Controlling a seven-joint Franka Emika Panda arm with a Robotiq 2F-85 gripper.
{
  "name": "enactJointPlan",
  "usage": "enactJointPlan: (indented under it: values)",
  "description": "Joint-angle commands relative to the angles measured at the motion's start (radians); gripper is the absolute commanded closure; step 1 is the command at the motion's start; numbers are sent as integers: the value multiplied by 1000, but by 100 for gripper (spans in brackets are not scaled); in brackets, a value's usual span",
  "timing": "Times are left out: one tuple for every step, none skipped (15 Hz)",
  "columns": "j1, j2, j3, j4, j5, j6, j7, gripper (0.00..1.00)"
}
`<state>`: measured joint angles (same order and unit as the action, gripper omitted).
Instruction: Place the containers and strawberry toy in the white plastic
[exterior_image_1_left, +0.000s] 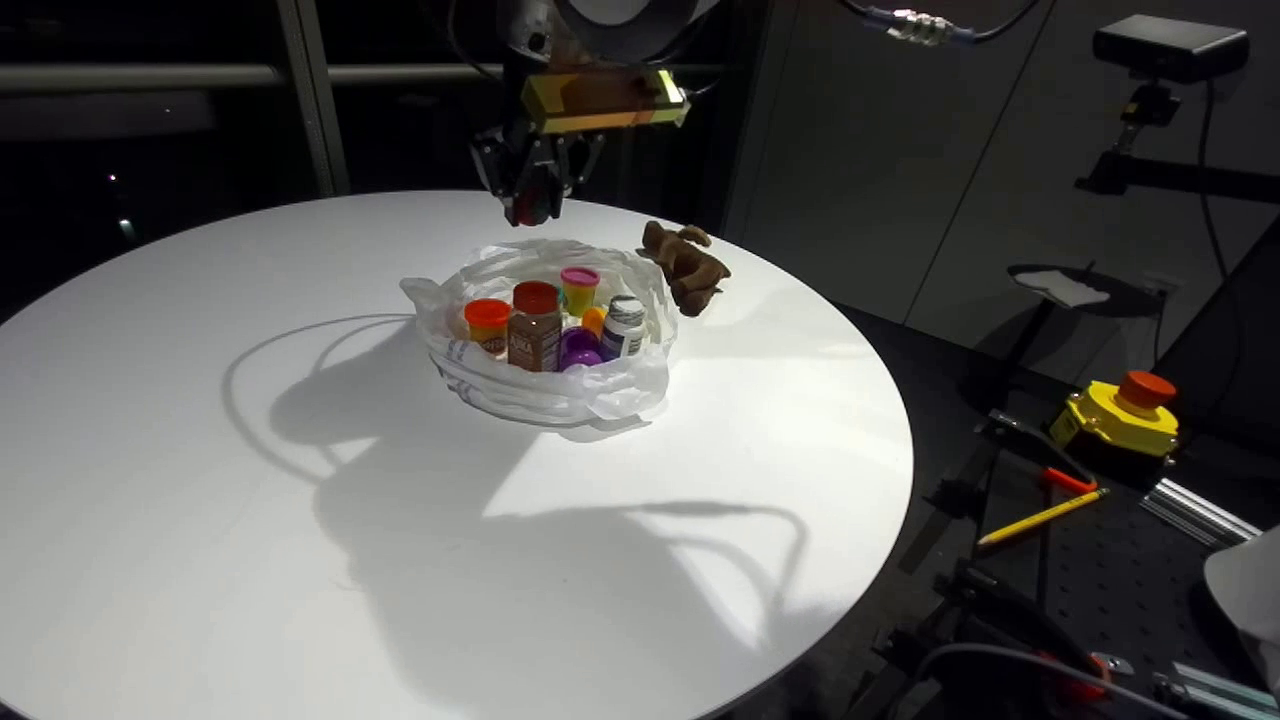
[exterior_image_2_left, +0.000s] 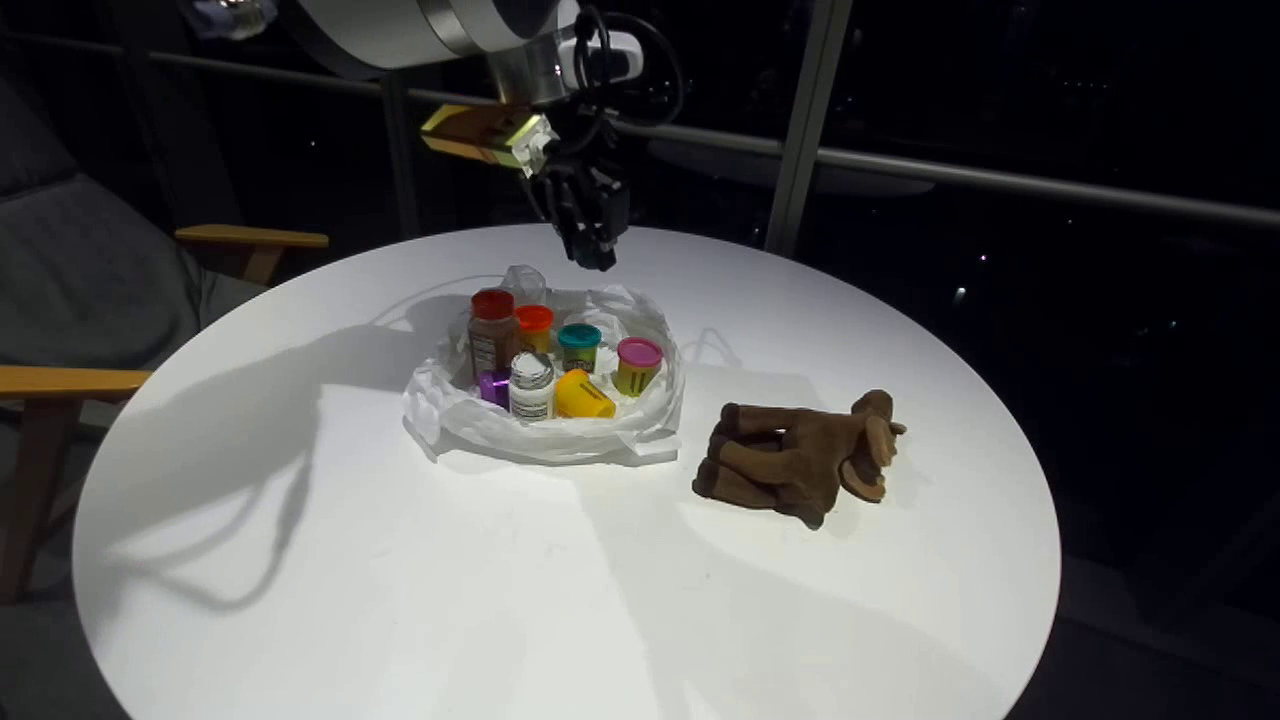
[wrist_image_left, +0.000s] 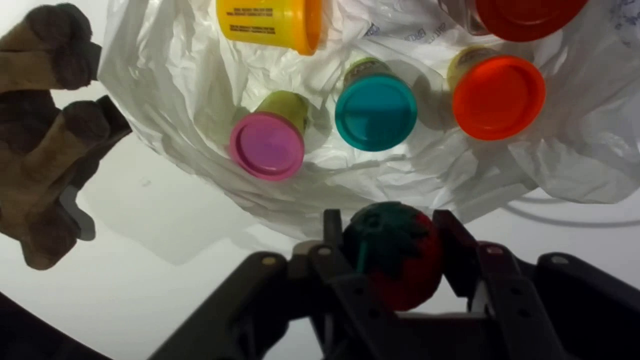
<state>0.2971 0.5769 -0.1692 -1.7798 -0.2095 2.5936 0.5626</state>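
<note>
Strawberry toy (wrist_image_left: 402, 257): while it is clamped by the claw (wrist_image_left: 390, 225) low in the wrist view, bagging seems in hand.
Plastic bag (wrist_image_left: 390, 181): centring overhead is called for.

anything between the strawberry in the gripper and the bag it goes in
Nothing visible stands between the strawberry toy, held in the gripper, and the white plastic bag; only its rim may need clearing.
</note>
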Motion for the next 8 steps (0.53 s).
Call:
enactJointPlan:
  values:
    - [-25, 32, 12, 66, 39, -110, 11, 77]
    - [-35, 27, 16, 70, 55, -159, 13, 77]
    - [-45, 17, 22, 67, 70, -204, 9, 77]
    - [-54, 5, 26, 63, 83, -242, 8, 77]
    - [-65, -6, 33, 60, 96, -283, 1, 77]
    - [-76, -12, 43, 59, 111, -318, -8, 77]
    - [-85, -12, 49, 60, 121, -344, -11, 77]
    - [-94, -13, 58, 58, 128, -365, -20, 77]
